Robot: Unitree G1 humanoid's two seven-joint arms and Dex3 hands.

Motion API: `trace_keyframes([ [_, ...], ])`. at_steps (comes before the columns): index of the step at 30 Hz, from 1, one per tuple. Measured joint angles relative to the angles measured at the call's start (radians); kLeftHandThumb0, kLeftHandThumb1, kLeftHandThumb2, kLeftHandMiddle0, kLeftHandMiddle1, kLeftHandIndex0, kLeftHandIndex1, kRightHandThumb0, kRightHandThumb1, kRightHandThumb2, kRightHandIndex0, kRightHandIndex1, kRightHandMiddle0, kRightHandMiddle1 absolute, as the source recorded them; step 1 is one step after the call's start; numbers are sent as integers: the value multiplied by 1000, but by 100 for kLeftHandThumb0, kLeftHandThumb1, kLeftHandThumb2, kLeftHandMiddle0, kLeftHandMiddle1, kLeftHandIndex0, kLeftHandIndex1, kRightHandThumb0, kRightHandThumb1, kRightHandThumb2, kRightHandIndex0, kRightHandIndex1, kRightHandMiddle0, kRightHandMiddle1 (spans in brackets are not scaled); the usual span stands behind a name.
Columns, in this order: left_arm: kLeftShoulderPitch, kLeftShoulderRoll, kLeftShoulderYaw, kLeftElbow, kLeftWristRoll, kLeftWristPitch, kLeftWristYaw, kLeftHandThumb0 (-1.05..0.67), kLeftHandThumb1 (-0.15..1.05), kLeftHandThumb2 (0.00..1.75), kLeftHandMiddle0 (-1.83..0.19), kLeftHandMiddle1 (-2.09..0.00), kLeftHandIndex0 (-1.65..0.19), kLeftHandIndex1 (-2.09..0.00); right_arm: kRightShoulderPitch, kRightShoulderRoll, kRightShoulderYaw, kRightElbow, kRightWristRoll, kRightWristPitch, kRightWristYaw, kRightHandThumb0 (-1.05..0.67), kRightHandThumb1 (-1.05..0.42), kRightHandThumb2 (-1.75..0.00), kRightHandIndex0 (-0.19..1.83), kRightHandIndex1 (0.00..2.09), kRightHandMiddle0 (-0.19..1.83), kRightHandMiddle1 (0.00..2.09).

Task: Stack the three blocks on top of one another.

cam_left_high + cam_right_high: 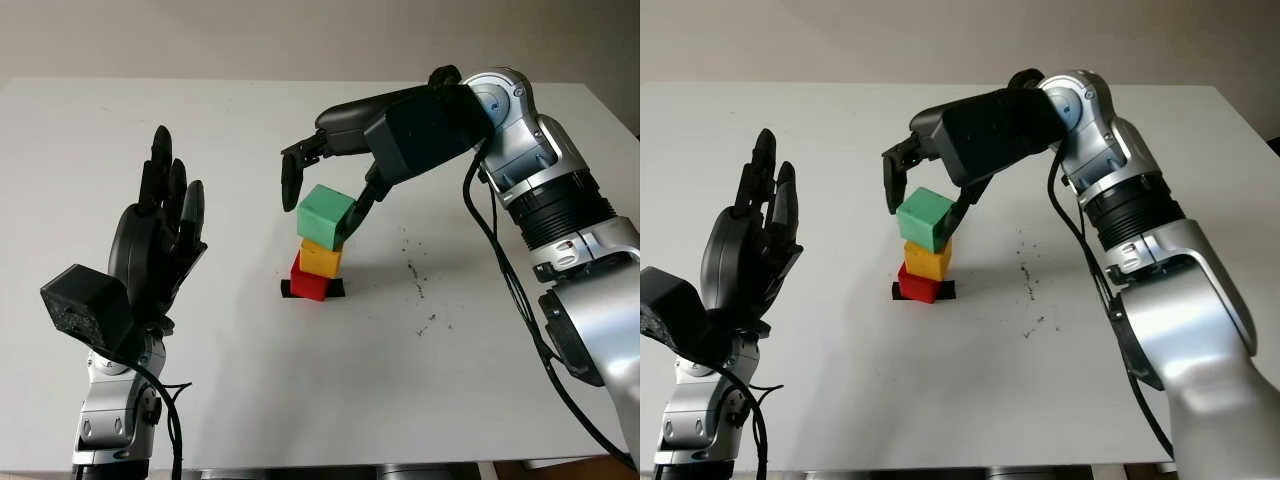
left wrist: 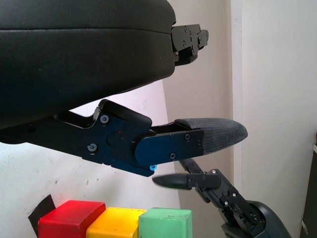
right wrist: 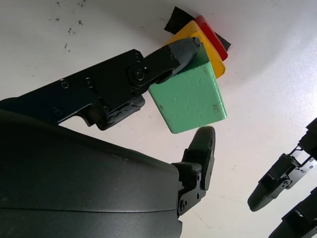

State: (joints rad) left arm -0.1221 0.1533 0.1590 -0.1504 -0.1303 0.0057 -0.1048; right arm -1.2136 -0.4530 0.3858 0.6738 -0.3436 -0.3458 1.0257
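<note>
Three blocks stand in a stack at the table's middle: a red block at the bottom on a black tape mark, a yellow block on it, and a green block on top, turned a little askew. My right hand reaches over from the right and brackets the green block. Its thumb touches the block's right side, while the fingers hang just off its left side. In the right wrist view one fingertip sits against the green block. My left hand is raised at the left, open.
The white table runs wide around the stack. Dark specks mark the surface to the right of the blocks. My right arm's cable hangs over the table's right side.
</note>
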Motion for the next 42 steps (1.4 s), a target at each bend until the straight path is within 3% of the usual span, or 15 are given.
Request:
trace_keyframes([
  [7,0,0,0,0,0,-1,-1,-71,105,55,13,-5,14,-5,0,0,0,-8,1,-3,12,-68,-88,-5,-5,2,9,49],
  [17,0,1,0,0,2,0,1,-71,105,55,14,-5,15,-5,1,-31,-9,-23,53,-17,97,-86,-88,-6,-19,0,-14,18],
  [21,1,2,0,-1,3,-1,1,-71,105,55,13,-5,15,-5,28,-71,-82,-140,108,104,74,-91,-99,-9,-17,2,-12,16],
  [24,3,4,4,-1,2,0,-2,-71,105,55,14,-5,16,-5,111,-84,-195,-281,184,240,-25,-90,-104,-14,-15,4,-12,13],
  [26,3,5,6,0,1,-1,-3,-71,105,55,14,-5,15,-5,170,-86,-252,-338,233,304,-83,-92,-105,-29,-16,4,-14,11],
  [30,3,6,13,1,0,-1,-6,-71,105,56,14,-5,15,-5,339,-69,-378,-413,299,287,-284,-86,-105,-59,-18,4,-18,7],
  [33,3,12,15,1,-2,-1,-17,-71,105,57,14,-5,16,-5,465,-35,-439,-473,340,309,-410,-80,-105,-62,-19,1,-19,1],
  [42,2,16,19,2,-5,-1,-22,-71,105,57,15,-5,15,-5,781,87,-527,-722,507,659,-607,-79,-105,-74,-19,0,-19,0],
])
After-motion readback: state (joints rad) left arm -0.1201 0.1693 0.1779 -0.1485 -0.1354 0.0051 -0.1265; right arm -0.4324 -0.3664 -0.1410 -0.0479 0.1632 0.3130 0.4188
